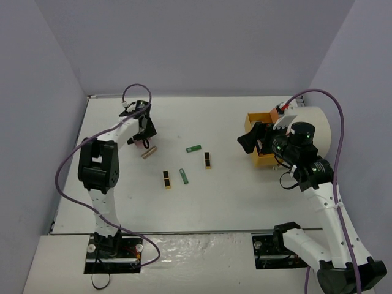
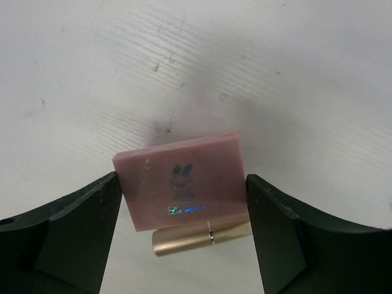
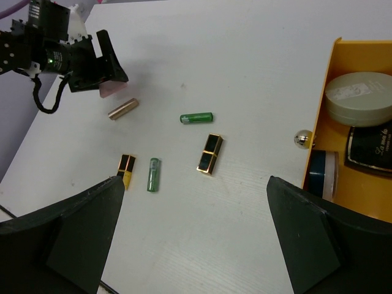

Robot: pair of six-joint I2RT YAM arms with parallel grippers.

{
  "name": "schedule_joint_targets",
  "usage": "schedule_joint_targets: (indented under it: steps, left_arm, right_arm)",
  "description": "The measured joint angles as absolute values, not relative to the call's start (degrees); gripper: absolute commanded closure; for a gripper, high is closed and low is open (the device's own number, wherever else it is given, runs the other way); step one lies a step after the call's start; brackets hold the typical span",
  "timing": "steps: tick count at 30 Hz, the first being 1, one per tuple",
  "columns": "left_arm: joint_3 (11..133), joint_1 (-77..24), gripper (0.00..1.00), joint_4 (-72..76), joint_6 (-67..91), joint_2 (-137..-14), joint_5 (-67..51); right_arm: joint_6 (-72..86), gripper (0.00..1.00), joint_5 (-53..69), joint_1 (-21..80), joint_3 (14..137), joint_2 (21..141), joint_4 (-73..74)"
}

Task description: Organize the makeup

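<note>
Pink palette (image 2: 196,165) was clamped in the left hand (image 2: 182,180), with both fingers (image 2: 73,233) touching its side edges, at the far-left of the worktop (image 1: 233,202). Couldn't tell if it was lifted or resting on the worktop. Rose tube (image 2: 202,237) lay just beside the palette, partly covered by it in the left wrist view.

Loose on the mid-worktop, none touching:
- far green tube (image 1: 194,148)
- near green tube (image 1: 183,176)
- right lipstick (image 1: 208,160), black-gold
- left lipstick (image 1: 166,179), black-gold

Right hand (image 3: 195,202) had its fingers wide apart and held nothing. It hovered next to the open orange drawer (image 3: 334,92) of the cream drum (image 1: 315,122).

In the drawer:
- pale green compact (image 3: 358,98) at the far end
- black compact (image 3: 370,150) beside it
- blue compact (image 3: 321,174) nearest the drawer front

A silver knob (image 3: 301,139) showed on the drawer front.
</note>
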State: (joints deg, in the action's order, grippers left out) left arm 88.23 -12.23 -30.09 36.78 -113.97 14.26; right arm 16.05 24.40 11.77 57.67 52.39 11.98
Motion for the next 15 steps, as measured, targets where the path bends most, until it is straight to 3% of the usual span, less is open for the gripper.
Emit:
schedule_joint_targets:
  steps: [9,15]
  left_arm:
    - [78.61,-13.66,0.95,-20.83,15.09,-91.10,-2.18]
    - [75.62,-23.67,0.92,-19.41,3.05,-80.15,-10.31]
  right_arm:
    - [19.88,0.03,30.88,11.77,62.06,56.82,11.67]
    - [22.77,0.08,34.99,13.06,66.74,61.10,11.27]
